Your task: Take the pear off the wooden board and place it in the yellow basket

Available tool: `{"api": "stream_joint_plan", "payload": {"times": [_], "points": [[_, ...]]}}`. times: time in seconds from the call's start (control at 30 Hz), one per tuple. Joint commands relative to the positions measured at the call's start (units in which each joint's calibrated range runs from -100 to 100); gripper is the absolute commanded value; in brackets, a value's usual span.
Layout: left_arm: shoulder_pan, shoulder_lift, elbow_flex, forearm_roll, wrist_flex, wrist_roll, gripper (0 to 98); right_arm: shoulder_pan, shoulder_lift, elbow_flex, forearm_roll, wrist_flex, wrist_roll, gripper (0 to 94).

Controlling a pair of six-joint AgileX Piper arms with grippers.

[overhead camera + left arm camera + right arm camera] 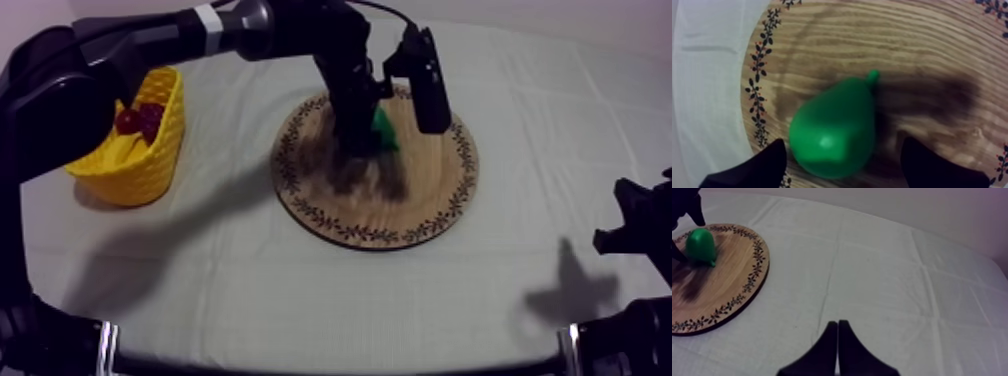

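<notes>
Green pear [834, 130] lay on the wooden board [400, 215]; the yellow basket [150, 160] stood apart.
The pear, smooth and glossy, rested on its side close to the board's patterned rim, with its short stem turned toward the board's middle. The woven basket stood upright, well clear of the board's edge.

One pear [385, 131], one board [432, 205], one basket [152, 160]

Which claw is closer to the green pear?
Left. The left claw hangs open right at the pear on the wooden board, one finger each side. The right claw lies shut, far off beyond the board's edge, over the cloth.
</notes>
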Motion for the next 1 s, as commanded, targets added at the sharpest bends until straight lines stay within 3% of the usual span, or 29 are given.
{"api": "stream_joint_plan", "payload": {"times": [0.0,0.3,0.77,0.97], "points": [[0.04,1.12,-0.65,-0.1,0.03,0.09,81.9,-0.02,-0.05,0.05,0.02,0.03,-0.01,0.3],[-0.04,4.18,-3.17,-0.24,-0.28,-0.46,76.4,-0.05,-0.05,0.05,0.02,0.03,-0.01,0.3],[-0.56,5.49,-4.2,0.29,-0.92,-3.18,51.7,-0.05,-0.05,0.05,0.02,0.03,-0.01,0.3],[-1.06,4.59,-4.27,0.42,0.44,-3.56,49.4,-0.05,-0.05,0.05,0.02,0.03,-0.01,0.3]]}}
